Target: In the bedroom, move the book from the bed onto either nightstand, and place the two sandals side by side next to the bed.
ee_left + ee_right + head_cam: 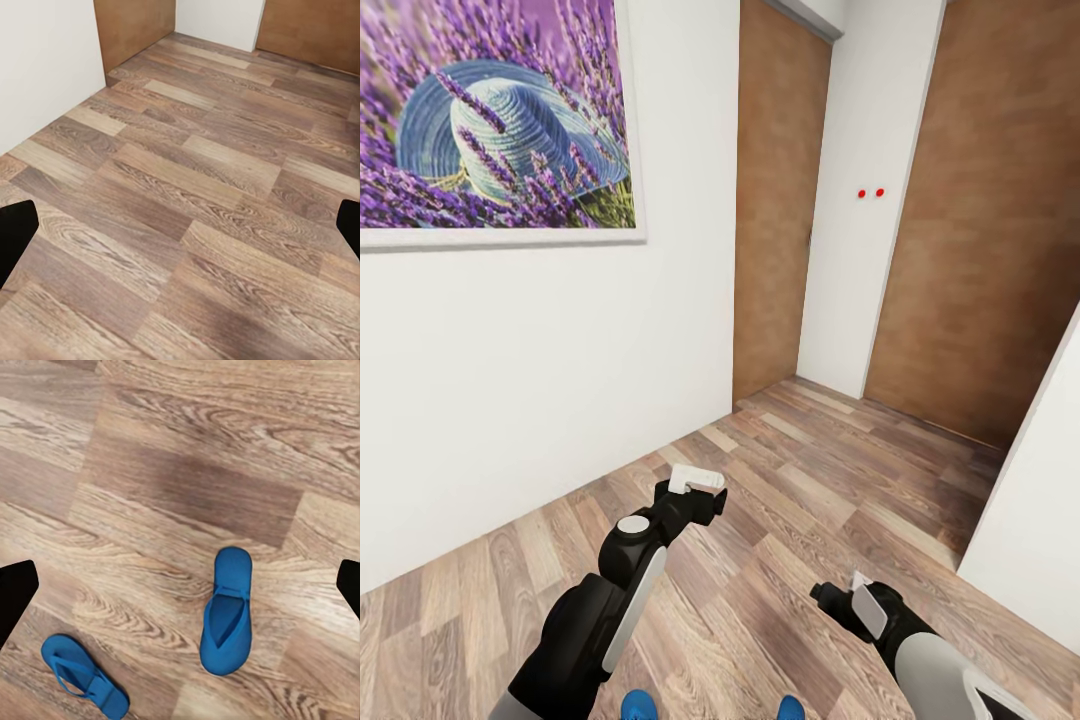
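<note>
Two bright blue sandals lie on the wood-plank floor right below me; their tips peek in at the head view's lower edge, one [638,707] and the other [791,708]. In the right wrist view one sandal [227,611] lies straight and the other sandal [84,675] lies at an angle, a short gap apart. My right gripper [180,589] hangs open above them, holding nothing, and appears as the right gripper [857,583] in the head view. My left gripper [695,482] is raised over bare floor, and the left wrist view shows the left gripper [180,229] open. The book, bed and nightstand are out of view.
A white wall [510,400] with a framed lavender picture [500,110] stands close on the left. Ahead are two brown wooden doors, one door [780,200] at the left and a second door [990,230] at the right, with a white wall strip between. A white wall corner [1040,520] juts in at the right.
</note>
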Robot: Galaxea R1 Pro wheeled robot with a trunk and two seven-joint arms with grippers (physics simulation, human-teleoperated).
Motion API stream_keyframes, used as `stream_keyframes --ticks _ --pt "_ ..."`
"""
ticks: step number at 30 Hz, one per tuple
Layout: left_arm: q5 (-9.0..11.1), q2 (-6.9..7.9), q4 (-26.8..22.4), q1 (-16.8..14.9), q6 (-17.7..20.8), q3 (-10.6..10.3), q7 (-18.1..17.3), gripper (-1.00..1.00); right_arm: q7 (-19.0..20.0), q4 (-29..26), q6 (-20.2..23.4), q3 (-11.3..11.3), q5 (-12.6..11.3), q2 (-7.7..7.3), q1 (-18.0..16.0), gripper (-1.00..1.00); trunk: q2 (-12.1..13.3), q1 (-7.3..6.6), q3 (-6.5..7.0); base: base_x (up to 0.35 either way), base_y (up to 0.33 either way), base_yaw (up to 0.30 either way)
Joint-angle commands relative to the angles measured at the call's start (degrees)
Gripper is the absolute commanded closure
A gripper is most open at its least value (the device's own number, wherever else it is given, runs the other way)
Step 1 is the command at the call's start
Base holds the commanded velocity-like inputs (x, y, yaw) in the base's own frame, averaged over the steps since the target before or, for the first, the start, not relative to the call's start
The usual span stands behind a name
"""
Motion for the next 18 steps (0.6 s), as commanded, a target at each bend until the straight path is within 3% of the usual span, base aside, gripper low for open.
stream_keyframes --ticks 1,18 --pt "0.5 0.00 -0.1 0.0 0.3 -0.1 0.4 -1.00 -0.4 -0.2 0.1 -0.1 -0.4 0.03 0.0 -1.00 -0.4 0.22 -0.24 0.000 0.000 0.000" --pt "0.5 -0.04 -0.1 0.0 0.3 -0.1 0.4 -1.00 -4.5 -0.1 -1.5 -0.2 -0.5 0.52 0.0 -1.00 -7.3 3.95 -3.30 0.000 0.000 0.000"
